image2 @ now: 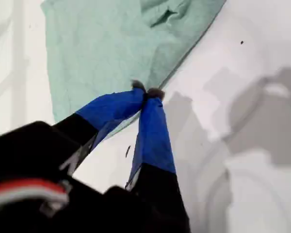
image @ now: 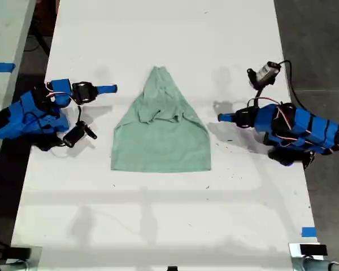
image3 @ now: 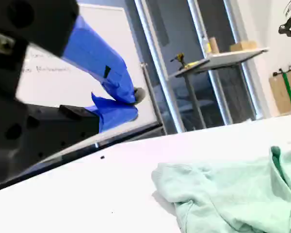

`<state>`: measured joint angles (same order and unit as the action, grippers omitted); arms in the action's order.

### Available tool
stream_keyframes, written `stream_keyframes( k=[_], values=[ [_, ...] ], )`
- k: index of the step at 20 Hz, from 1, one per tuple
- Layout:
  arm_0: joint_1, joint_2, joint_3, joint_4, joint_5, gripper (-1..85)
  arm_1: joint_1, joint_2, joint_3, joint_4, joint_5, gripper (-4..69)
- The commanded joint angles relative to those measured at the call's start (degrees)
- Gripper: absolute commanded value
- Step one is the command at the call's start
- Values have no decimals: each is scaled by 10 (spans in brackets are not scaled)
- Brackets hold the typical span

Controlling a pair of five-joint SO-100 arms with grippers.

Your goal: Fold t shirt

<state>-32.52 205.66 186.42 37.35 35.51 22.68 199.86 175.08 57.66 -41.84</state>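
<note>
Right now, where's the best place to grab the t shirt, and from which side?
Probably the t shirt's hem corners, each approached from its own side of the exterior view: the hem is the wide, straight, flat edge, while the far end narrows to a wrinkled point.

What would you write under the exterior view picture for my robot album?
Two blue robot arms rest either side of a wrinkled pale mint-green cloth t shirt, its sides folded into a triangle, on a white table.
</note>
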Motion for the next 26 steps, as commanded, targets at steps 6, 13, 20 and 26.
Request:
stream_keyframes(
  k=[6, 13, 20, 26],
  values=[
    [-65, 4, 24, 94, -134, 137, 60, 3, 34, 62, 118, 178],
    [-72, 4, 24, 91, -132, 140, -52, -169, -155, 14, 207, 178],
    [-62, 4, 24, 96, -137, 137, -182, -825, -477, -18, 351, 242],
    [-65, 4, 24, 94, -134, 137, -234, -914, -476, -61, 420, 228]
  ],
)
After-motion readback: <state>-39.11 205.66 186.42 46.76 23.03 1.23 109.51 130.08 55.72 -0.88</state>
